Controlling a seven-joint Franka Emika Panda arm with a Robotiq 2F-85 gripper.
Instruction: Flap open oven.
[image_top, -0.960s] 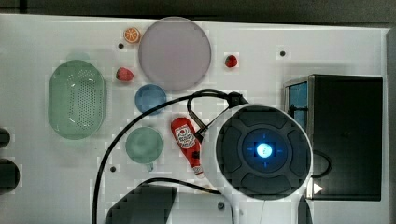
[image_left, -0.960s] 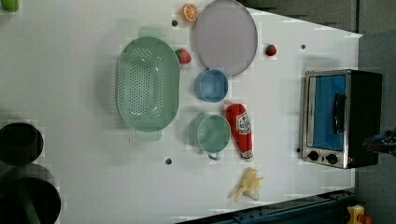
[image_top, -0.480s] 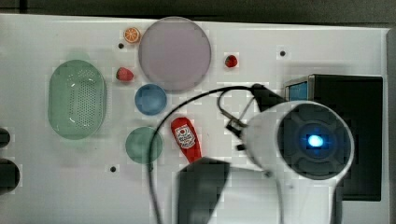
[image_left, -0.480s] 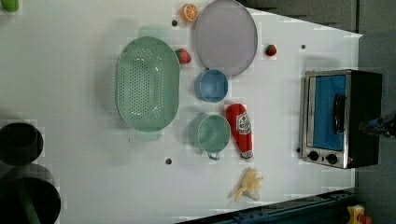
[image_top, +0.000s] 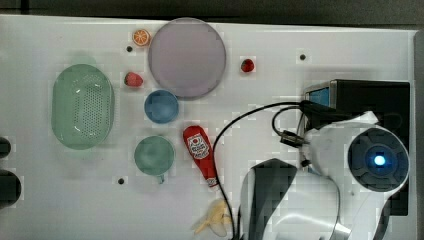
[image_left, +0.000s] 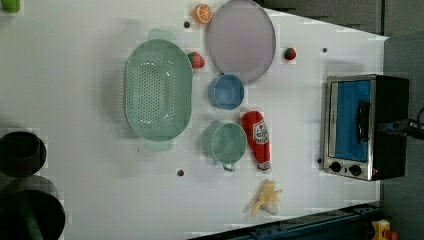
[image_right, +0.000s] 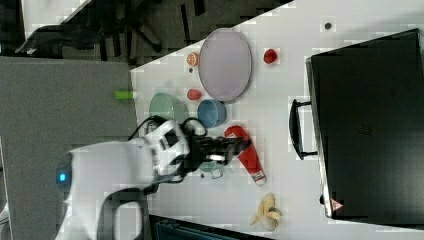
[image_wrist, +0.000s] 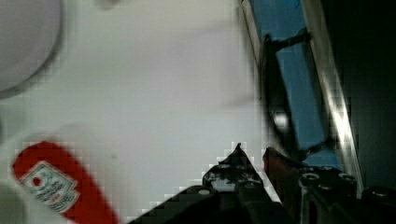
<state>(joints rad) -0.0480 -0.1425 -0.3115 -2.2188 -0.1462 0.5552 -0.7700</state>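
Hovering with fingers mostly closed, the pincer (image_right: 235, 147) has the oven (image_right: 370, 130) handle (image_right: 296, 129) at three o'clock in the right view.

The oven (image_left: 365, 126), black with a silver front, sits at the desk's edge (the left view's right), its blue glass door shut, handle outward

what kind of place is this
Likely a robot lab's mock kitchen: a white table with bolt holes, a toaster oven, toy food such as a banana, and a robot arm.
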